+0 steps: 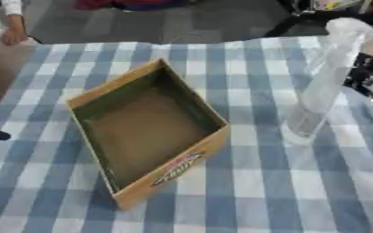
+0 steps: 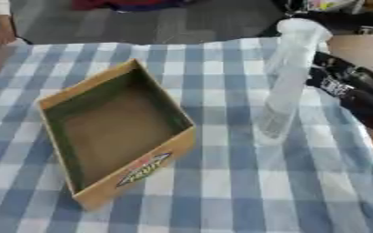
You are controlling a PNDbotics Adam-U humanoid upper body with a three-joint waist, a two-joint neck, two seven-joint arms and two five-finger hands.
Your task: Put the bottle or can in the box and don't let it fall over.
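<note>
Here the right robot hand comes in from the right, black, beside the bottle; I cannot tell how its fingers are set. The clear bottle stands on the table, leaning a bit. The box has a label I cannot read and nothing inside.

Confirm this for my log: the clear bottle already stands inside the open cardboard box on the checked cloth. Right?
Not quite. The clear bottle stands on the checked cloth to the right of the open cardboard box, not inside it; the box holds nothing. The left eye view shows this plainly.
</note>
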